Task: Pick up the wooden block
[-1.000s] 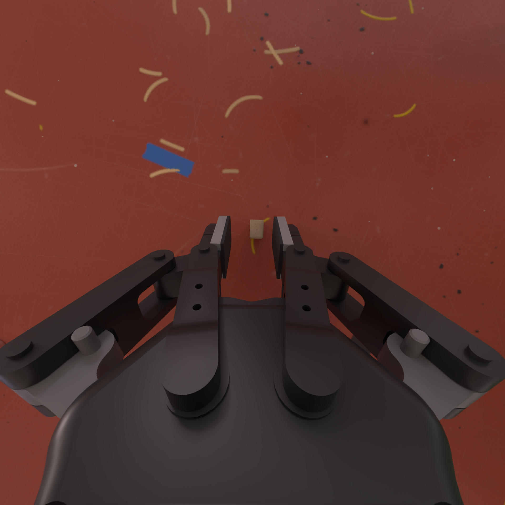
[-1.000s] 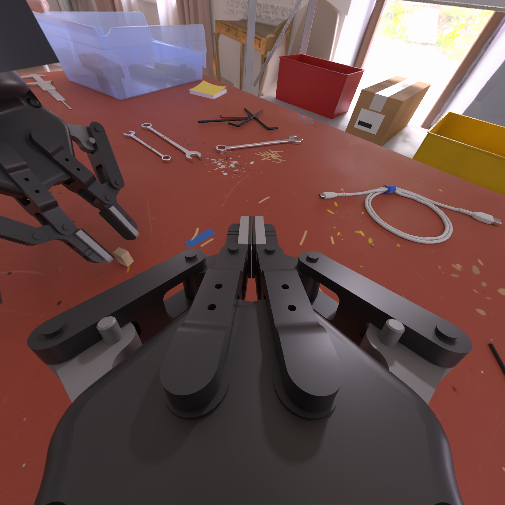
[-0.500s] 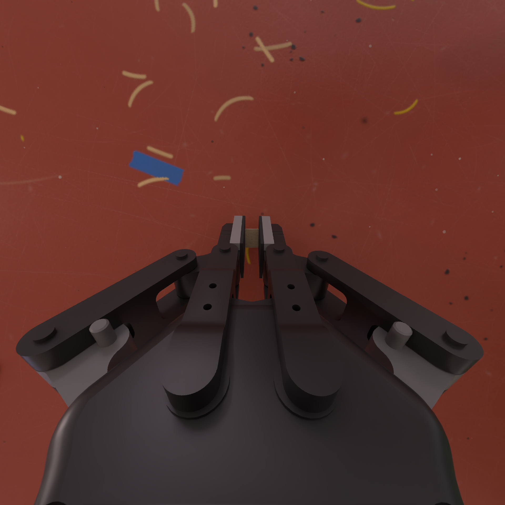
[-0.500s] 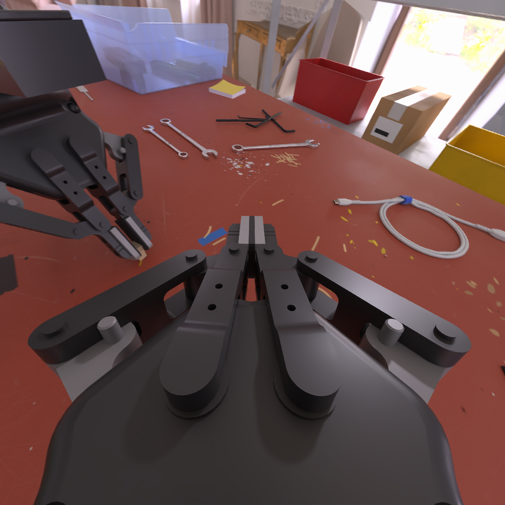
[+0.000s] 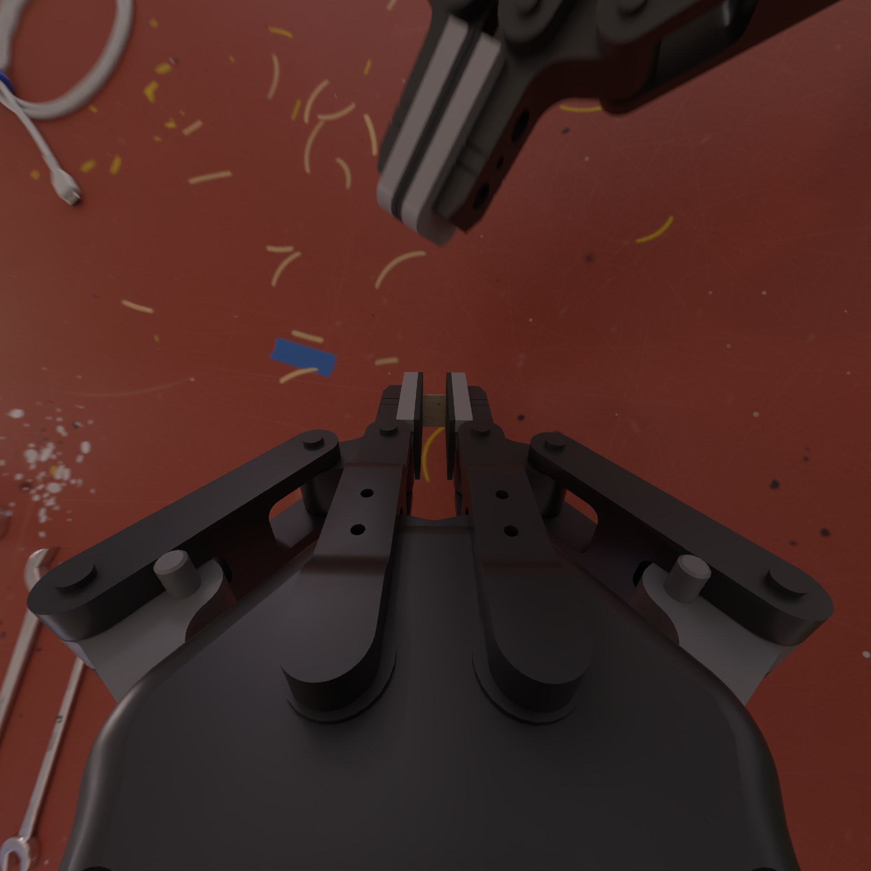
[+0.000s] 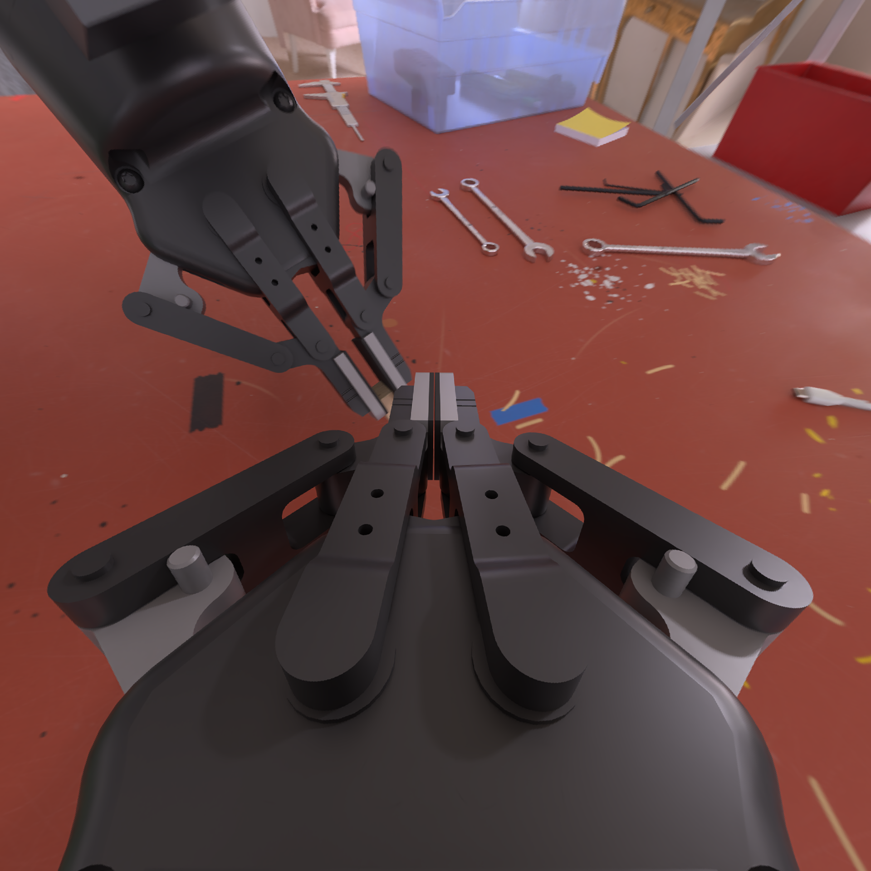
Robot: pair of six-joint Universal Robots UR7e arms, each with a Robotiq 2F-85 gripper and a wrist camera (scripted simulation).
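Observation:
The small pale wooden block (image 5: 434,409) sits clamped between the pads of my left gripper (image 5: 434,397), which holds it above the red table (image 5: 660,377). In the right wrist view the left gripper (image 6: 377,391) comes in from the upper left with the block (image 6: 382,395) just showing between its fingertips. My right gripper (image 6: 433,396) is shut and empty, its tips right next to the left gripper's tips. The shut right gripper (image 5: 419,202) also shows in the left wrist view, hanging at the top right.
A blue tape strip (image 5: 304,357) and scattered shavings lie on the table. Wrenches (image 6: 678,250), hex keys (image 6: 660,195), a white cable (image 5: 56,94), a yellow notepad (image 6: 593,126), a clear bin (image 6: 480,61) and a red bin (image 6: 801,141) stand farther off. A black tape patch (image 6: 206,401) lies left.
My left gripper closed on the block and lifted it off the table. My right gripper, still shut, moved in close to the left gripper's tips.

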